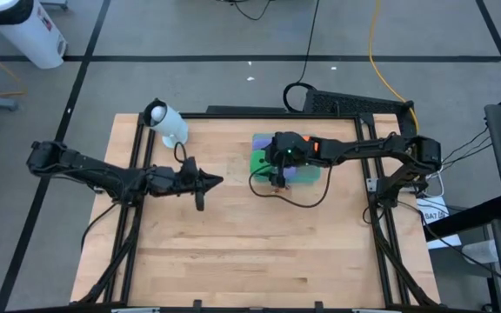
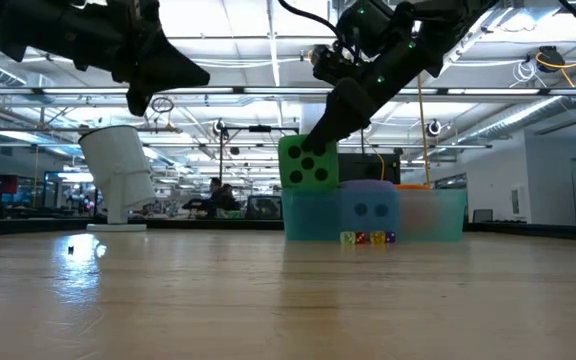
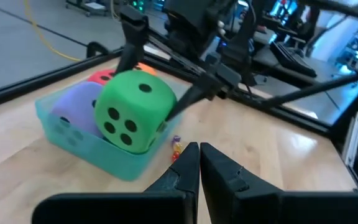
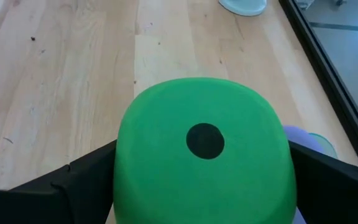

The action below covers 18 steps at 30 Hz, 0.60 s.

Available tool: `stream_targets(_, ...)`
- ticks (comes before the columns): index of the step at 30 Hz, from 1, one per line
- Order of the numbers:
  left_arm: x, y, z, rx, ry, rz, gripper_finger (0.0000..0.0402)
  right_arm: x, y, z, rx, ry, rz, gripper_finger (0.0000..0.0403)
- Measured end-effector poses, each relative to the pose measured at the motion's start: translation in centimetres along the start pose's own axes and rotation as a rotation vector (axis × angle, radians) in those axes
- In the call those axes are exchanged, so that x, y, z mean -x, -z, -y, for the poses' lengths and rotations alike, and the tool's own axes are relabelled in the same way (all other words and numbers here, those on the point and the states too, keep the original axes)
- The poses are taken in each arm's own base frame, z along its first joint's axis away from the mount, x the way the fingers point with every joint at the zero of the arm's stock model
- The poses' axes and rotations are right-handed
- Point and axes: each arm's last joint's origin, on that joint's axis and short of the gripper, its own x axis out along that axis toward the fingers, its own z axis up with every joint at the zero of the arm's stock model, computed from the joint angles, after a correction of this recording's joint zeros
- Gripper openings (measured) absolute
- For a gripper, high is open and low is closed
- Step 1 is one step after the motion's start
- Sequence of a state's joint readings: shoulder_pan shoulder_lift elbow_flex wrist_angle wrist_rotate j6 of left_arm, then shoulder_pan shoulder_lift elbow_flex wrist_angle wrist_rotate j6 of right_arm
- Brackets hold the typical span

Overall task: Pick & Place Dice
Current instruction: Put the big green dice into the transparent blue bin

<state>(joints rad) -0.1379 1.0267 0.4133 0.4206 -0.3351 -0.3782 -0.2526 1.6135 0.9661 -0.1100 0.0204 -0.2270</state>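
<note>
Over the tray (image 3: 73, 146) at two o'clock on the counter (image 1: 259, 252), right tool (image 4: 201, 171) grips green die (image 3: 135, 109); the soft cube could slip. Left tool (image 3: 199, 163) is shut, empty.

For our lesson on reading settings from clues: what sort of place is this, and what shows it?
Probably a robotics lab in a large open workshop: two dark robot arms on a framed wooden table, exposed ceiling rails with strip lights, and taped lines on the grey floor.
</note>
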Motion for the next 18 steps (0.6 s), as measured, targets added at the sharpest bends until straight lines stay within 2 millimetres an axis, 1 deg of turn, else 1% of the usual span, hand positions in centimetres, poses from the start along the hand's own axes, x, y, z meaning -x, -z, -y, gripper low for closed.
stream_targets(7, -0.2, -0.3, -0.5, 0.024, -0.025, 0.009, 0.0021, -0.4, 1.5, 0.2, 0.009, 0.017, -0.033, 0.0391)
stream_targets(14, -0.2, -0.3, -0.5, 0.018, -0.028, 0.011, 0.0021, -0.1, 1.3, 0.4, 0.014, 0.024, -0.019, 0.0391)
stream_targets(18, -0.2, -0.3, -0.5, 0.018, -0.034, 0.013, 0.0021, -0.1, 1.9, 0.7, -0.002, 0.01, -0.053, 0.0391)
